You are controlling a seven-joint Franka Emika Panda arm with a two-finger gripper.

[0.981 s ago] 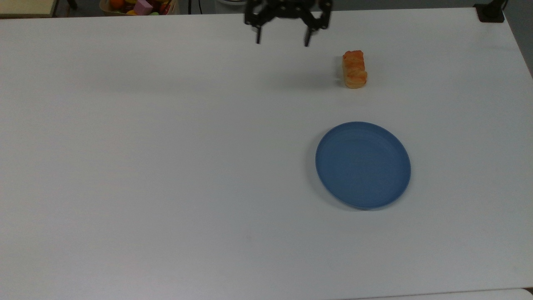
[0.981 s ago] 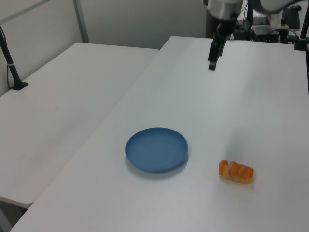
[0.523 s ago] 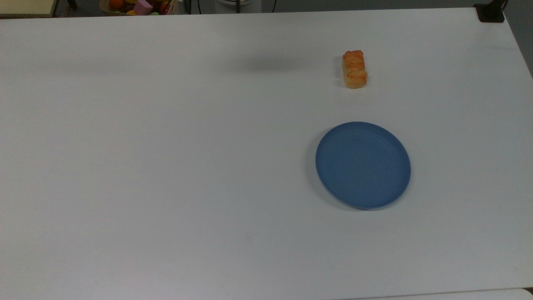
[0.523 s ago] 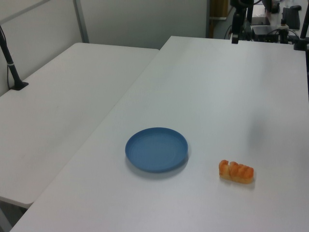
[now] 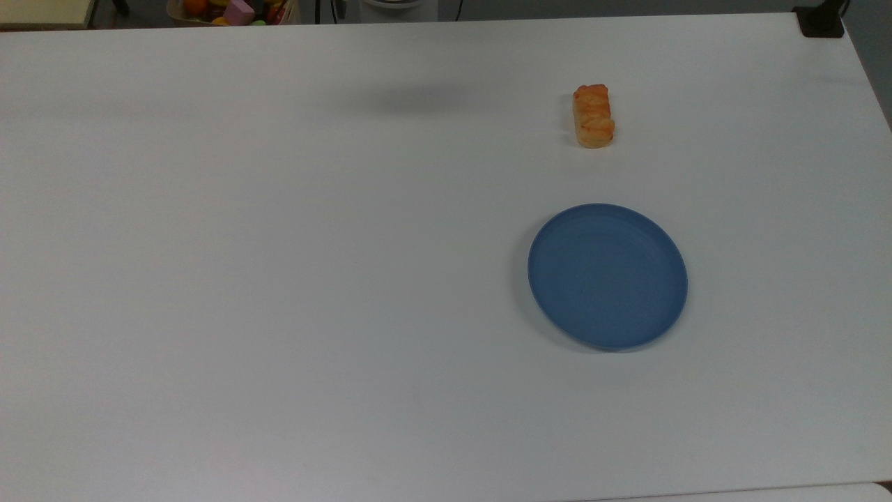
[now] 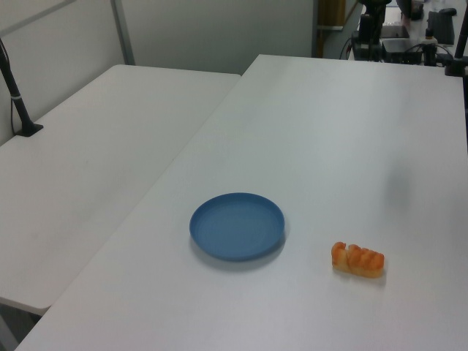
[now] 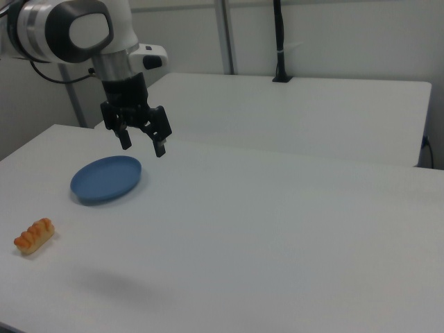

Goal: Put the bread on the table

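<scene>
The bread (image 5: pixel 593 116) lies flat on the white table (image 5: pixel 279 279), alone, with nothing touching it. I take the blue plate (image 5: pixel 607 276) as my landmark: in the top view the bread is above the plate, well apart from it, with bare table between them. In the left view the bread (image 6: pixel 357 259) is at the right of the plate (image 6: pixel 237 225), and in the right view the bread (image 7: pixel 34 235) is below and to the left of the plate (image 7: pixel 106 179).

The gripper (image 7: pixel 142 144) hangs in the air above the table (image 7: pixel 277 243), with its two black fingers spread apart and nothing between them. In the right view it is just over the upper right edge of the plate, and the bread is well apart from it, lower and to the left. A soft shadow (image 7: pixel 114 284) falls on the table below.

I count one bread, one plate, one arm (image 7: pixel 76 31) with one gripper. Behind there is a second white table (image 7: pixel 298 111). In the top view a box of colourful toys (image 5: pixel 233 10) stands past the far edge of the table.
</scene>
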